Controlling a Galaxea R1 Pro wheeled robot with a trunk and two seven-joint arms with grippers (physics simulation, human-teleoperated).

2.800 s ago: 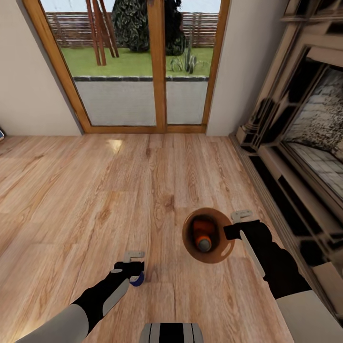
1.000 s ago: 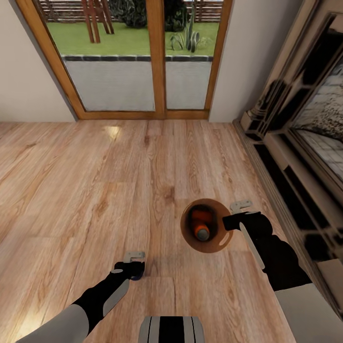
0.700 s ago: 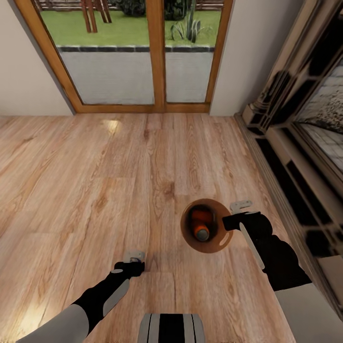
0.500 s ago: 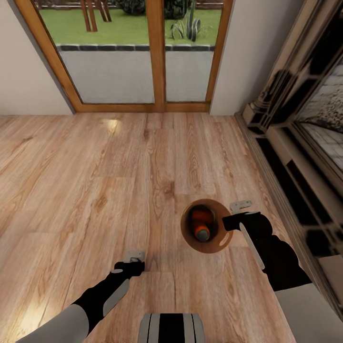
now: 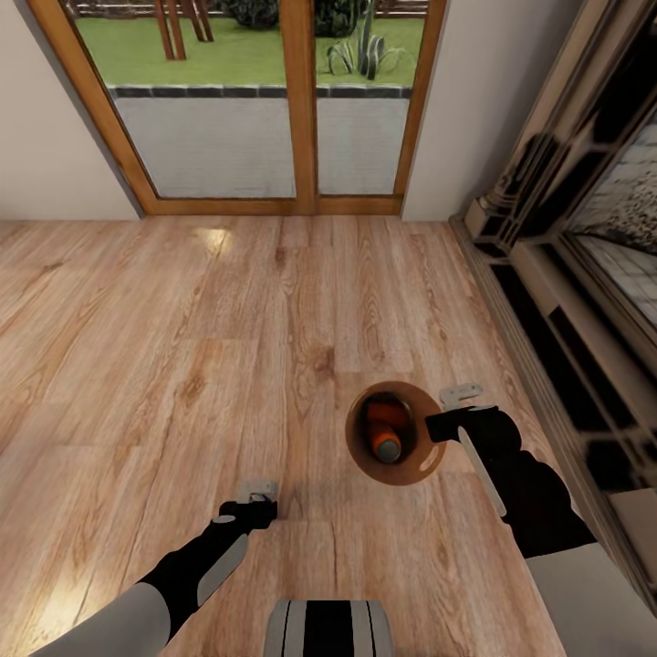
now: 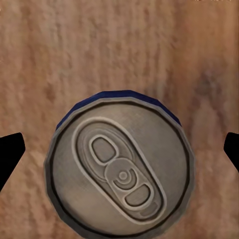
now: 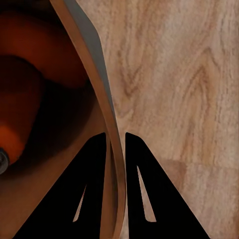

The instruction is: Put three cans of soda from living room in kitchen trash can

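Note:
The tash can hangs just above the living room floor, showing its brown inner wall. Two orange cans of soda lie inside it. My right gripper is shut on the bin's rim. In the right wrist view the rim runs between the two fingers of that gripper, and the orange cans show beyond it. My left gripper is low over the floor and hides the dark blue can in the head view. In the left wrist view the blue can stands upright between the wide-apart fingertips of the open gripper, with a gap on each side.
Wood-framed glass doors stand ahead, with a garden beyond them. The fireplace surround runs along the right, close to my right arm. Reddish plank floor spreads to the left and ahead. My own base sits at the bottom.
The camera moved closer to the doors earlier. The blue can that showed under my left gripper is now hidden by it. Nothing has shifted in the last half second.

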